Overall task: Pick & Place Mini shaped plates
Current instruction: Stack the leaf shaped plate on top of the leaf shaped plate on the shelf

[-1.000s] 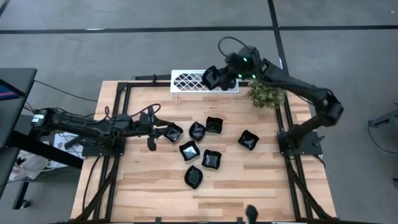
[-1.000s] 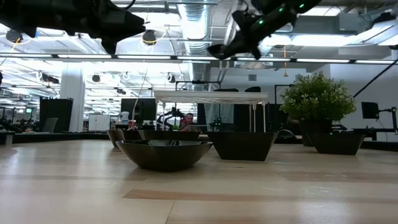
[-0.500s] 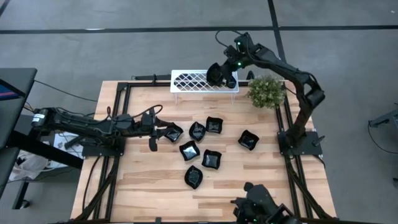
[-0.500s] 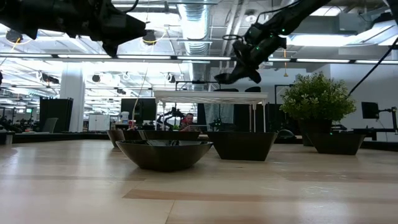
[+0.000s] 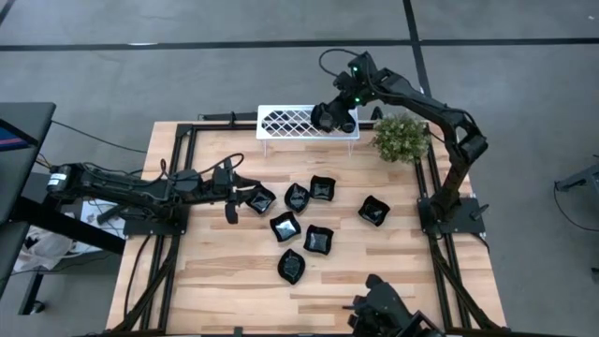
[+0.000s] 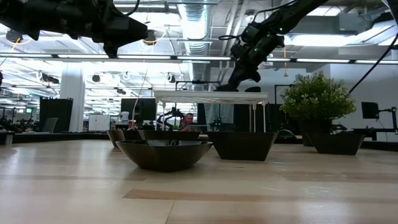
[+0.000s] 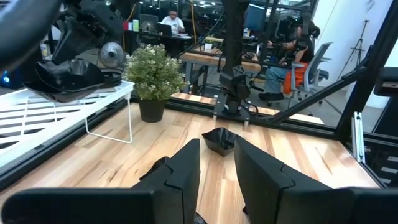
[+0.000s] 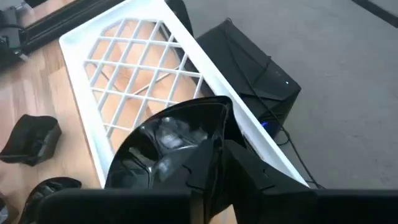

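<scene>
Right gripper (image 5: pixel 329 116) pinches your glossy black dish (image 8: pixel 168 146), pointed-edged and shiny, right over the white rack (image 5: pixel 290 122).

Glossy black plates (image 5: pixel 301 227), white lattice rack (image 5: pixel 292 123), green plant (image 5: pixel 401 138), pale wood table (image 5: pixel 374 271).

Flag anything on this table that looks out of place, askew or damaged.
Nothing stands out. Seven black plates sit upright and scattered on the wood; an eighth rests on the white rack in the right pincer. The potted plant stands upright.
</scene>
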